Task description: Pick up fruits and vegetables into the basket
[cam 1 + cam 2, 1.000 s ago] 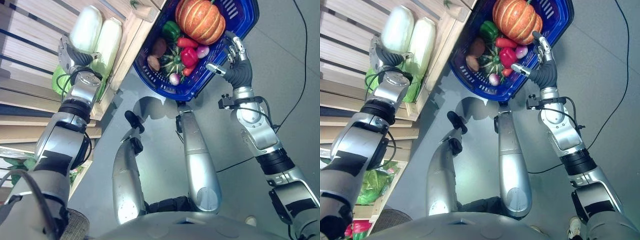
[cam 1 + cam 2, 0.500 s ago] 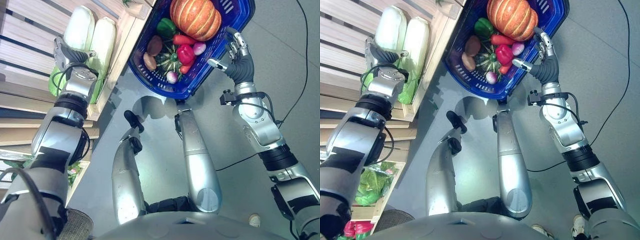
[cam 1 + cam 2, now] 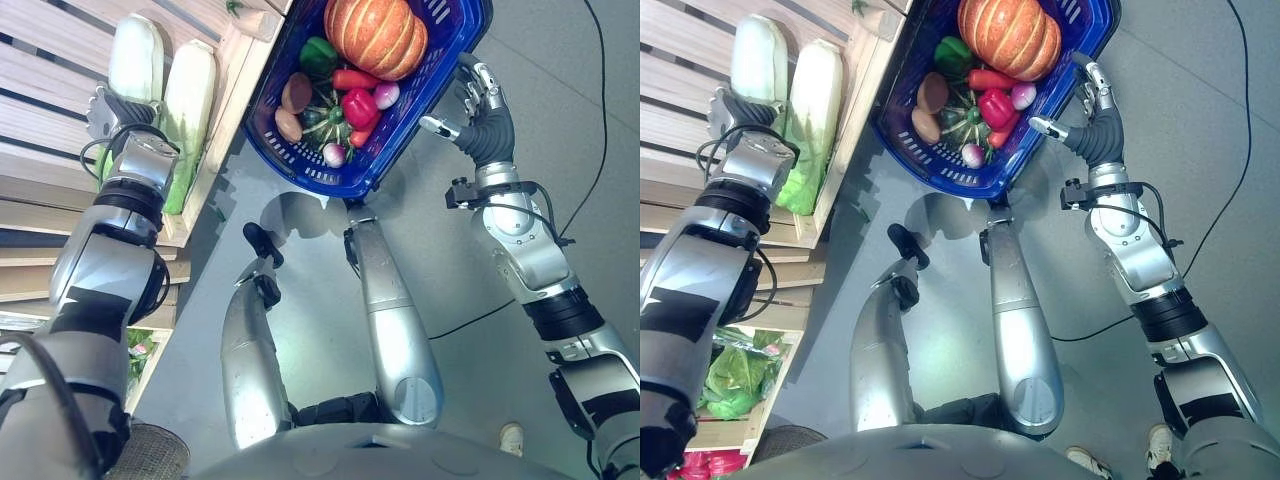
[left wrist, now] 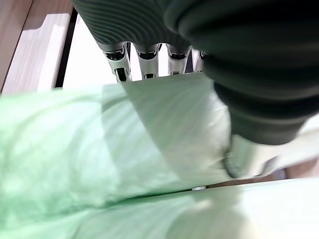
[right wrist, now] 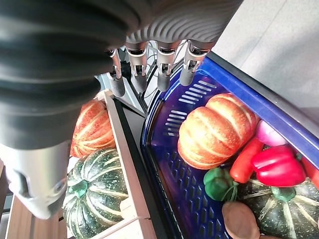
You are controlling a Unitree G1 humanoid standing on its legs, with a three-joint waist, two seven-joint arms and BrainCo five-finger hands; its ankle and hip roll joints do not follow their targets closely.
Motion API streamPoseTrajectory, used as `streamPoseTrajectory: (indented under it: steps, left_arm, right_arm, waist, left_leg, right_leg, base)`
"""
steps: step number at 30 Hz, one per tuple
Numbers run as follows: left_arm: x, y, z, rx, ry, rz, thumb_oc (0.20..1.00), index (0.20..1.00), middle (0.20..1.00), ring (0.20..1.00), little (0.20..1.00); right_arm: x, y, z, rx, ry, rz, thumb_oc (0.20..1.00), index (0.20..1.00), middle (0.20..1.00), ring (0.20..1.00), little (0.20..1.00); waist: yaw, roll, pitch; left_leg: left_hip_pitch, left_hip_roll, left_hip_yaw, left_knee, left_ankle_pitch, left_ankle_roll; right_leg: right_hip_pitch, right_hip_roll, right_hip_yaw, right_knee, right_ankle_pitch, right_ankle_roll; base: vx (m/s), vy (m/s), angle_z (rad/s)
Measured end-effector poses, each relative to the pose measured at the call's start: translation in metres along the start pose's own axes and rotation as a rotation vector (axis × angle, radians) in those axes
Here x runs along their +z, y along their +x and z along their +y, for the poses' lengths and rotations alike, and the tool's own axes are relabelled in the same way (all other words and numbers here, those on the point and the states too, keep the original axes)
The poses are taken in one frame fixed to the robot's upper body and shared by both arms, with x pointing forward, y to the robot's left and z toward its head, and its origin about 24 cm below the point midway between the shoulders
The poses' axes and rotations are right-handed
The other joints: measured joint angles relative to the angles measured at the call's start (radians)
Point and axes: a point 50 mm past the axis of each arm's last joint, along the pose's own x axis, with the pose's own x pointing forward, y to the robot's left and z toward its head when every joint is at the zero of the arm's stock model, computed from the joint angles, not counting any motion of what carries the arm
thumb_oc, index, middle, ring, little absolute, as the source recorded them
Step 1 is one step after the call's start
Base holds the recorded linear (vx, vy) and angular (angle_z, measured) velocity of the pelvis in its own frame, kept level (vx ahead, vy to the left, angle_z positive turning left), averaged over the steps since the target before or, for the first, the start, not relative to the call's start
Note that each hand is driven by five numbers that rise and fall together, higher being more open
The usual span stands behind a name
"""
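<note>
Here the left hand [image 3: 112, 108] lies on the left one of two long pale-green napa cabbages [image 3: 135, 62] on the slatted wooden shelf [image 3: 40, 120]; both cabbages [image 3: 187, 100] run with their long axes from 6 towards 12 o'clock, leafy green ends nearest the robot. The left wrist view shows the fingers [image 4: 121, 69] going over the far side of the pale leaf and the thumb [image 4: 244, 157] pressed against it, so the hand is wrapped around that cabbage.

The blue plastic basket [image 3: 400, 120] sits at 12 to 1 o'clock on the grey floor [image 3: 300, 300], beside the shelf edge. In it lie a ribbed orange pumpkin [image 3: 375, 35], a green bell pepper [image 3: 318, 55], a red bell pepper [image 3: 358, 106], a long red chilli [image 3: 352, 78], a striped dark-green squash [image 3: 325, 117], two brown potatoes [image 3: 296, 92] and small pink radishes [image 3: 385, 95].

The right hand [image 3: 483, 112] hovers by the basket's 3 o'clock rim, fingers spread and loose, holding nothing. The right wrist view adds an orange pumpkin [image 5: 89, 129] and a green striped pumpkin [image 5: 97, 194] in a wooden crate [image 5: 124, 164] next to the basket.
</note>
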Motion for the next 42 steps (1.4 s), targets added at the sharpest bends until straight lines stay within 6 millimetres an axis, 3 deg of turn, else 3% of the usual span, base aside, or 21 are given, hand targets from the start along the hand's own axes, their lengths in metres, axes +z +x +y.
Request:
streamPoseTrajectory:
  steps: [4,10,17,22,27,34,42]
  left_arm:
    - [-0.003,0.000,-0.003,-0.039,-0.032,0.001,0.200,0.200,0.200,0.200,0.200]
    - [-0.032,-0.002,-0.016,-0.123,-0.159,0.047,0.200,0.200,0.200,0.200,0.200]
    - [-0.033,-0.018,-0.027,-0.154,-0.313,-0.093,0.200,0.200,0.200,0.200,0.200]
    - [-0.022,-0.048,-0.036,-0.132,-0.411,-0.280,0.200,0.200,0.200,0.200,0.200]
    - [0.007,-0.072,-0.024,-0.077,-0.459,-0.523,0.200,0.200,0.200,0.200,0.200]
    - [0.039,-0.090,-0.009,0.005,-0.401,-0.802,0.200,0.200,0.200,0.200,0.200]
    - [0.062,-0.115,0.000,0.063,-0.354,-1.064,0.200,0.200,0.200,0.200,0.200]
  right_arm:
    - [0.001,0.000,0.001,0.004,0.005,-0.003,1.000,1.000,1.000,1.000,1.000]
    - [0.011,-0.003,0.008,0.046,0.010,-0.050,1.000,1.000,1.000,1.000,1.000]
    - [0.027,-0.004,0.016,0.135,-0.001,-0.128,1.000,1.000,1.000,1.000,1.000]
    - [0.040,-0.003,0.025,0.217,0.026,-0.179,1.000,1.000,1.000,1.000,1.000]
    - [0.055,0.005,0.037,0.264,0.149,-0.205,1.000,1.000,1.000,1.000,1.000]
    - [0.073,0.014,0.054,0.250,0.388,-0.221,1.000,1.000,1.000,1.000,1.000]
    - [0.079,0.017,0.067,0.171,0.407,-0.231,1.000,1.000,1.000,1.000,1.000]
  waist:
    - [0.002,0.000,0.000]
    - [0.008,0.000,0.000]
    - [0.045,0.000,0.000]
    - [0.106,0.001,0.001]
    - [0.169,0.001,0.002]
    - [0.200,-0.005,0.005]
    - [0.224,-0.014,0.007]
  left_leg:
    - [0.017,-0.005,0.000,-0.003,0.000,0.000]
    - [0.072,-0.019,-0.002,-0.021,0.000,0.006]
    - [0.111,-0.033,-0.005,-0.038,0.007,0.013]
    - [0.123,-0.038,-0.033,-0.040,0.020,0.014]
    - [0.126,-0.042,-0.065,-0.055,0.038,0.012]
    - [0.136,-0.040,-0.112,-0.052,0.039,0.011]
    - [0.136,-0.042,-0.129,-0.016,0.030,0.022]
  right_leg:
    - [0.019,-0.004,0.001,-0.002,0.003,-0.005]
    - [0.080,-0.018,-0.006,-0.019,0.007,-0.012]
    - [0.118,-0.035,-0.014,-0.022,0.009,-0.015]
    - [0.148,-0.046,-0.047,-0.021,0.003,-0.017]
    - [0.170,-0.056,-0.084,-0.022,-0.009,-0.013]
    - [0.226,-0.061,-0.129,-0.041,-0.003,-0.022]
    - [0.262,-0.072,-0.147,-0.045,-0.004,-0.015]
  base:
    - [0.00,0.016,0.01]
    - [0.00,0.014,0.05]
    - [-0.01,-0.011,0.05]
    - [-0.07,-0.102,0.17]
    - [-0.04,-0.133,0.20]
    - [-0.01,-0.113,0.15]
    - [-0.01,-0.044,0.08]
